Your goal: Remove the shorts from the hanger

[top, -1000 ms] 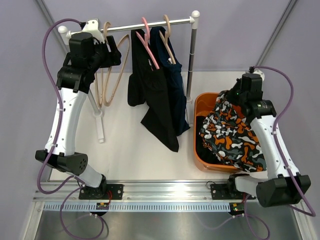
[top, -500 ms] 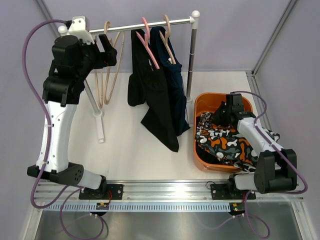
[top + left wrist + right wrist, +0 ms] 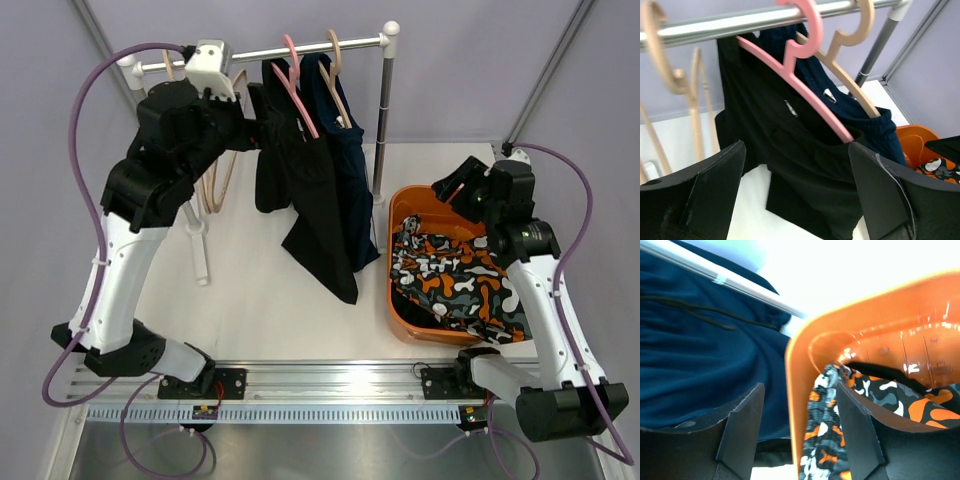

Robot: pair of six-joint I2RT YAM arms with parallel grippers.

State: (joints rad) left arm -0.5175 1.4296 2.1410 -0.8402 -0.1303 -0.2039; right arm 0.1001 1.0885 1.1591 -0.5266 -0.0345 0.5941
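Your left hand (image 3: 796, 150) is spread wide just before the black shorts (image 3: 805, 170) on the pink hanger (image 3: 805, 85), with the navy shorts (image 3: 875, 130) beside them. Open worktop (image 3: 260, 290) lies below. Your right hand (image 3: 800, 387), spread and holding nothing, hovers at the orange bin (image 3: 394, 215), where the patterned shorts (image 3: 455, 285) lie.

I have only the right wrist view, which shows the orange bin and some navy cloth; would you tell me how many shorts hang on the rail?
Observer: Two: black shorts on a pink hanger and navy shorts on a beige hanger.
Operator: Thank you. Where is the left gripper?
Observer: The left gripper is open, up by the rail, facing the black shorts; as far as I can tell it does not touch them.
Operator: Are there any bare hangers?
Observer: Yes, bare beige hangers hang at the rail's left end.
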